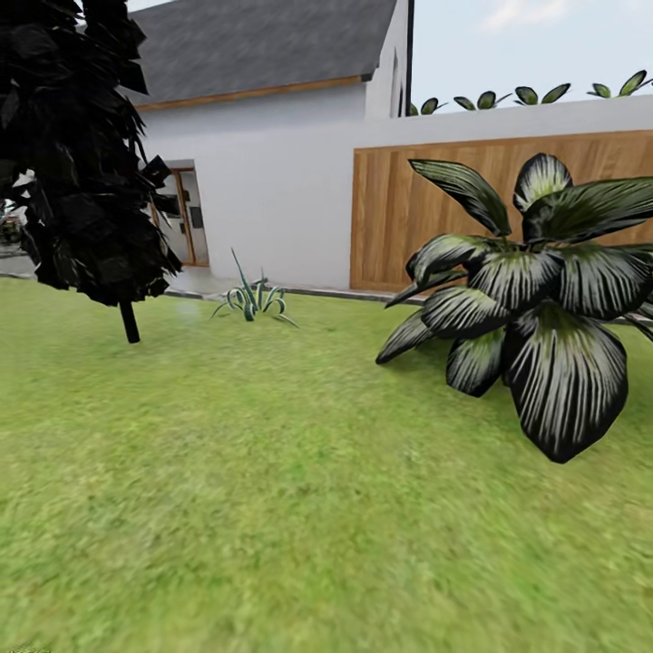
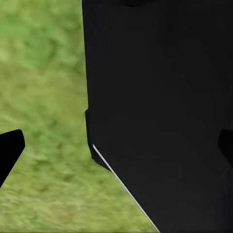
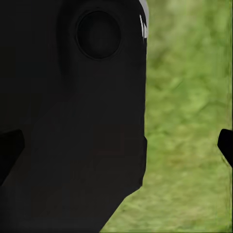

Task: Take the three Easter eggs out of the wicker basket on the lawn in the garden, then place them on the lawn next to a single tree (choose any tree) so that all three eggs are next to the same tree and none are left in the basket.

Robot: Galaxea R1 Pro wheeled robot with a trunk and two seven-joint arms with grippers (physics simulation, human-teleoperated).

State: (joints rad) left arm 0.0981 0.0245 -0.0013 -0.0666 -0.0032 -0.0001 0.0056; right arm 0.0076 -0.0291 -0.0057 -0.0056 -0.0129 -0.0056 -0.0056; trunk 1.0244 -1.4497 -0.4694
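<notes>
The lawn (image 1: 272, 508) spreads wide and green in front of me in the head view. The Easter eggs and the wicker basket are out of view. A tree with a black blocky crown (image 1: 82, 163) and a thin dark trunk (image 1: 130, 322) stands at the far left of the grass. My left gripper (image 2: 116, 148) hangs open over grass (image 2: 43, 97), beside a black part of the robot's body. My right gripper (image 3: 116, 145) is open too, with nothing between its fingers, over grass (image 3: 189, 121).
A large broad-leaved plant with dark, white-streaked leaves (image 1: 535, 317) stands on the right of the lawn. A small spiky plant (image 1: 252, 297) grows by the white house wall (image 1: 272, 172). A brown slatted wooden fence (image 1: 399, 209) closes the back right.
</notes>
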